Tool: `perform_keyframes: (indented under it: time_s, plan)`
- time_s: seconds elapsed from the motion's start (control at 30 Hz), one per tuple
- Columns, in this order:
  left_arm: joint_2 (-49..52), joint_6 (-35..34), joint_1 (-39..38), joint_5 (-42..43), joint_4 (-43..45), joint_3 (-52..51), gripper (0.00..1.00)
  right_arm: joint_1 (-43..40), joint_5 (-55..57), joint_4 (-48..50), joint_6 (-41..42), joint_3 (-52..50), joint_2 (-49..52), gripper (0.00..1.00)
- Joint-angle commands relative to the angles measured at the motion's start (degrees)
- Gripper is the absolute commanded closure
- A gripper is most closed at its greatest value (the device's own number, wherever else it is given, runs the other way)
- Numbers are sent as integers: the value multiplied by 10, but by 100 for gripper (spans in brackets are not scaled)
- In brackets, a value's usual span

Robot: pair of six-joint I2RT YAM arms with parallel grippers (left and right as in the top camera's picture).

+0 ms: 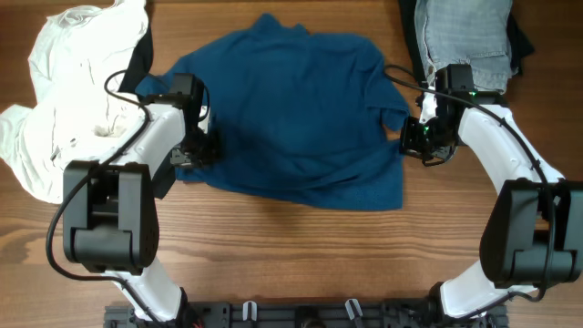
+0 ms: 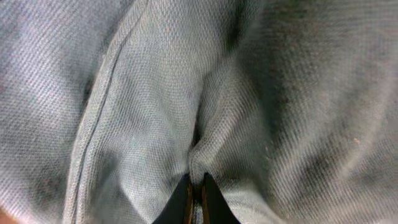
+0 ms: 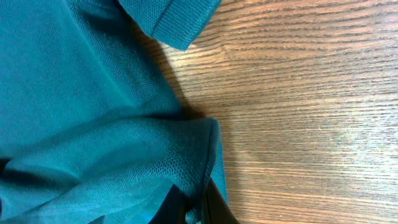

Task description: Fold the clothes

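Overhead view: a large plain dark-blue short-sleeved shirt of soft knit fabric point(image 1: 301, 118) lies spread across the middle of the brown wood-grain bench point(image 1: 291, 260). Its lower edge runs slantwise and its surface is rumpled. A crumpled white fabric garment point(image 1: 68, 100) is heaped at the far left, touching the shirt's left side. A pale grey-blue denim garment point(image 1: 465, 32) lies at the far right corner, with a black fabric garment point(image 1: 522, 41) showing from under its right edge.

The left end effector point(image 1: 193, 150) sits on the shirt's left edge, and the right end effector point(image 1: 414, 137) sits at the shirt's right edge, just below the sleeve. The two white arms reach in from the near side of the bench.

In the left wrist view the shirt's weave fills the whole frame and looks greyer there. A seam runs down the left part. The left end effector point(image 2: 195, 198) shows its dark fingertips pressed close together at the bottom, with a raised fold of the cloth nipped between them and creases fanning upward from that spot.

In the right wrist view the shirt covers the left half and bare bench the right. A ribbed sleeve cuff point(image 3: 177, 25) lies flat at the top. The right end effector point(image 3: 196, 211) is at the bottom edge, its dark fingers pinching the bunched side hem of the shirt, which lifts slightly off the wood.
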Motion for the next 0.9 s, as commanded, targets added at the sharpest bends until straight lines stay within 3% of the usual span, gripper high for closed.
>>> perform_keyframes:
  time_s: [0.0, 0.4, 0.87]
  plan:
    - [4, 1, 5, 9, -28, 43, 96, -1, 4, 5, -10, 0, 6, 96]
    - [-43, -1, 5, 10, -164, 166, 96, -1, -2, -53, -10, 28, -54, 96]
    - [-370, -30, 4, 36, -216, 180, 96, -1, 19, -170, 21, 28, -455, 96]
